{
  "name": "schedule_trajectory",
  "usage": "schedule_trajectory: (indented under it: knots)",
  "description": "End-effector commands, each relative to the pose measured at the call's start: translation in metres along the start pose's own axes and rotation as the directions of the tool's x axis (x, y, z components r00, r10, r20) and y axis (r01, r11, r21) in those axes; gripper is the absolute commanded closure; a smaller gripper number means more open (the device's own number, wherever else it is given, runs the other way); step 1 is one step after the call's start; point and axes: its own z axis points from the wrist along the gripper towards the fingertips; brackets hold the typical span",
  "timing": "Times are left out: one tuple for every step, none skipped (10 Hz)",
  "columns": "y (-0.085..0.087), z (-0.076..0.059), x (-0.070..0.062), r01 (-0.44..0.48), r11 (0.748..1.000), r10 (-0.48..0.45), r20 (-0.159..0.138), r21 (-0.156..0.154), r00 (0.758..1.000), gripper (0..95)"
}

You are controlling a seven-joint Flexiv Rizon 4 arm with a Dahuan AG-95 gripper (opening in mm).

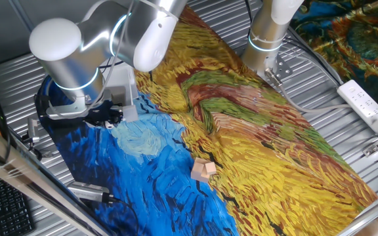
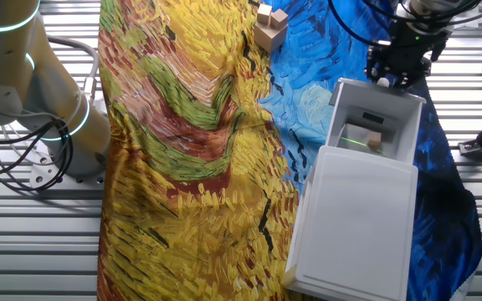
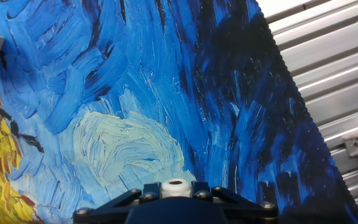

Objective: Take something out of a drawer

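drawer (image 2: 373, 125) pulled out of grey unit (image 2: 354, 221), small block (image 2: 376, 144) inside; gripper (image 2: 398, 73) just beyond drawer front, jaw state unclear.

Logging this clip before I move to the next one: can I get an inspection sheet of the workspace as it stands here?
Surface: ribbed metal table covered by a painted cloth in yellow and blue.
Job's things: drawer pulled open out of the grey unit; a small brownish piece lies inside it.
Clutter: wooden blocks on the cloth, apart from the unit.
Grippers: gripper at the drawer's front end; whether the fingers are open or shut cannot be told.
Cables: black cables beside the second arm's base; a white power strip with its lead.
Surroundings: keyboard at the table's edge.
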Motion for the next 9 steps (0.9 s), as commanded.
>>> schedule_trajectory:
  knots:
    - [0.0004,0.0001,0.0000,0.013,1.000,-0.013,0.009,-0.002,1.000,95.0]
    - [0.0003,0.0000,0.0001,0.019,1.000,-0.019,0.014,-0.003,1.000,95.0]
    - [0.0003,0.0000,0.0002,0.027,1.000,-0.027,0.018,-0.004,0.999,57.0]
    - [0.0003,0.0000,0.0002,0.027,1.000,-0.027,0.017,-0.004,0.999,38.0]
    - [0.0003,0.0000,0.0002,0.027,1.000,-0.027,0.017,-0.004,0.999,38.0]
    - [0.0003,0.0000,0.0002,0.027,1.000,-0.027,0.016,-0.003,1.000,38.0]
    - [0.0004,-0.0002,0.0002,0.026,1.000,-0.026,0.015,-0.001,1.000,38.0]
    - [0.0010,-0.0017,0.0007,0.022,1.000,-0.022,0.015,0.000,1.000,38.0]
    - [0.0021,-0.0043,0.0016,0.014,1.000,-0.014,0.015,0.000,1.000,38.0]
